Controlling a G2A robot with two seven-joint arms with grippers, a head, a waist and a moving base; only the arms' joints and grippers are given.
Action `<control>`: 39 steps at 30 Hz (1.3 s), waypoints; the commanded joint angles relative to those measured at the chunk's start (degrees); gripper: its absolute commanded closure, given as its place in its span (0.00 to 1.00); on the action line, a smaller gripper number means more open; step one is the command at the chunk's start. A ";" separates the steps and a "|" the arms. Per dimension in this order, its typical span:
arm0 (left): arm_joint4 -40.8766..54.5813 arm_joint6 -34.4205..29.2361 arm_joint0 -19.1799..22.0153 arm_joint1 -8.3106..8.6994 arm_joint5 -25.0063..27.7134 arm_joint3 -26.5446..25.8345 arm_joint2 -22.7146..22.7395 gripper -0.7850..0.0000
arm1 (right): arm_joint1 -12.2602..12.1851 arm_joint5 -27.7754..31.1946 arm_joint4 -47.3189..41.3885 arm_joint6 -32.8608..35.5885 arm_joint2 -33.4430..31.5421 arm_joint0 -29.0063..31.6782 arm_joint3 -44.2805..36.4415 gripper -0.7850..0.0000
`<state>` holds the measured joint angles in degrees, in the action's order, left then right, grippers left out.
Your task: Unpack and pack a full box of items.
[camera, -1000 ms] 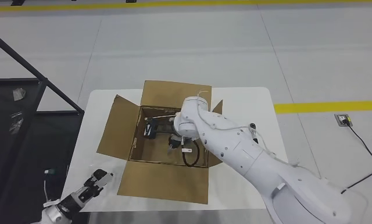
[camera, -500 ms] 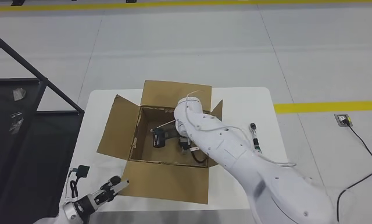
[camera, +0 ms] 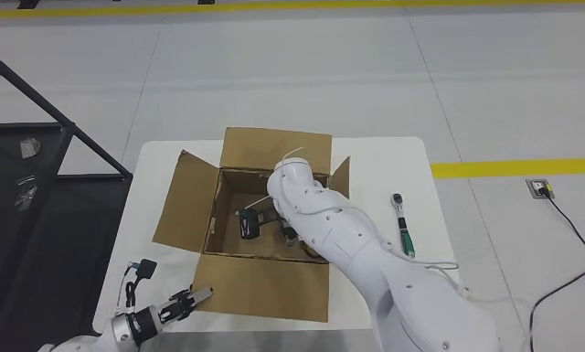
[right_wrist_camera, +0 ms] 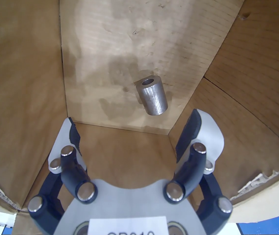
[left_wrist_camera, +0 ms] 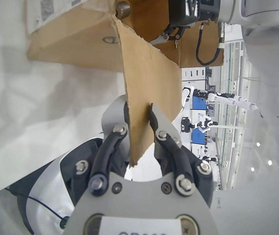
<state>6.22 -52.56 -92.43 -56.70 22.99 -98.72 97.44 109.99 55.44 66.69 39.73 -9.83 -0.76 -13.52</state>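
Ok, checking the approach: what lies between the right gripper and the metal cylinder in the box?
In the right wrist view, only bare cardboard of the box separates right gripper and metal cylinder.

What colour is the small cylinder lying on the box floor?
Dull silver-grey bare metal. The cylinder shows best in the right wrist view.
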 commanded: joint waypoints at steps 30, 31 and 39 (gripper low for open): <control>0.85 -7.11 -1.73 0.47 4.24 0.59 -0.63 0.00 | 0.83 1.38 2.15 -1.38 0.09 0.00 1.08 0.00; 0.85 -7.11 -1.73 0.47 4.24 0.59 -0.63 0.00 | 0.82 1.07 2.10 -1.70 0.05 0.21 1.01 0.00; 1.69 -7.95 -1.76 0.55 4.95 0.35 -1.26 0.00 | 0.06 0.41 6.51 -5.89 0.09 1.64 -0.48 0.00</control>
<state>7.66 -59.70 -94.22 -56.23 27.40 -98.46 96.25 110.08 55.70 72.79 33.95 -9.74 0.83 -13.82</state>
